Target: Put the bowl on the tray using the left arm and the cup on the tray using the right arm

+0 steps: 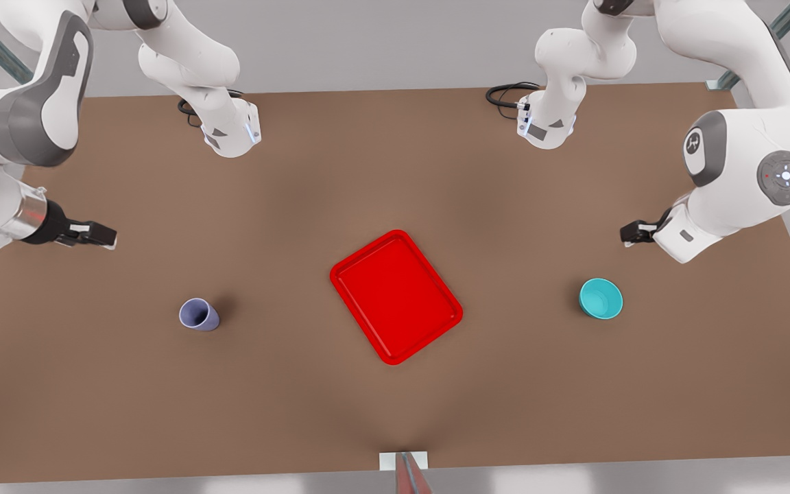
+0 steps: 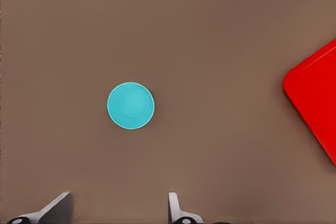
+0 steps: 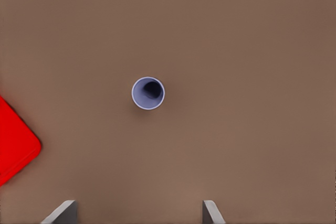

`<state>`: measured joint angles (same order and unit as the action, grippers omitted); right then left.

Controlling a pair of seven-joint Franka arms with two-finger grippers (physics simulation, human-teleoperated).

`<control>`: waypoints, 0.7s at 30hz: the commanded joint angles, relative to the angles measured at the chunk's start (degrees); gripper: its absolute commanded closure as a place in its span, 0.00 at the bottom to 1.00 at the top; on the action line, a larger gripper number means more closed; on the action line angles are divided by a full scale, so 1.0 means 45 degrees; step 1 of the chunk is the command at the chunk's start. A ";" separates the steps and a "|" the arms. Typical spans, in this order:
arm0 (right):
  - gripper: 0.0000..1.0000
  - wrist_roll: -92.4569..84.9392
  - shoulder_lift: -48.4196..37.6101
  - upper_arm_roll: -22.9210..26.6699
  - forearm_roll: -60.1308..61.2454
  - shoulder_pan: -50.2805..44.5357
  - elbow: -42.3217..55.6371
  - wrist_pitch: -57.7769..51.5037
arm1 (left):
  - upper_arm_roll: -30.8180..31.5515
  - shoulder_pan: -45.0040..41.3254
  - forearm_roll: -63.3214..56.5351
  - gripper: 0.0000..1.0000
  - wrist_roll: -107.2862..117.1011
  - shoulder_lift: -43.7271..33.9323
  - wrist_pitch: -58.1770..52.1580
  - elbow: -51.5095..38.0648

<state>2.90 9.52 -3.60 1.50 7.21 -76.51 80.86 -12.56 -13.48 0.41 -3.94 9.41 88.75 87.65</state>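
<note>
The teal bowl (image 1: 601, 299) (image 2: 130, 105) stands upright on the brown table at the front view's right. My left gripper (image 1: 631, 234) (image 2: 118, 203) hovers above and behind it, open and holding nothing. At the front view's left stands the lavender cup (image 1: 199, 315) (image 3: 148, 93), also upright. The right gripper (image 1: 103, 237) (image 3: 137, 208), on the arm with the metal cuff, hangs open and apart from the cup, behind it and further left. Between cup and bowl lies the red tray (image 1: 395, 295) (image 2: 315, 98) (image 3: 13, 145), turned at an angle, nothing on it.
Both arm bases (image 1: 230, 130) (image 1: 546, 123) with black cables (image 1: 505, 92) stand at the table's back. A small white bracket (image 1: 403, 461) sits at the front edge. Bare brown table surrounds cup, tray and bowl.
</note>
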 commanded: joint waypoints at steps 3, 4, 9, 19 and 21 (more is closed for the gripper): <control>0.00 0.0000 0.0034 0.0019 -0.0021 0.0059 0.0011 0.0059 | -0.0021 0.0142 -0.0170 0.00 -0.0023 0.0212 0.0451 0.0637; 0.00 0.0000 0.0034 -0.0001 -0.0098 0.0039 -0.0008 0.0195 | 0.0018 0.0687 0.0044 0.00 -0.0043 0.0505 0.1777 0.1476; 0.00 0.0000 0.0034 -0.0040 -0.0138 0.0020 -0.0067 0.0411 | 0.0057 0.3756 0.4986 0.00 -0.4828 0.3554 0.4436 0.2864; 0.00 0.0000 0.0112 -0.0040 -0.0158 0.0020 -0.0106 0.0606 | 0.0135 0.3737 0.6334 0.00 -0.4867 0.5155 0.6957 0.3862; 0.00 0.0000 0.0112 -0.0040 -0.0158 0.0039 -0.0106 0.0587 | 0.0135 0.3737 0.6334 0.00 -0.4848 0.5233 0.6957 0.3842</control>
<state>2.90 10.02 -3.78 0.79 7.32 -76.99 83.50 -11.86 3.36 28.26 -25.75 32.96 120.06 104.94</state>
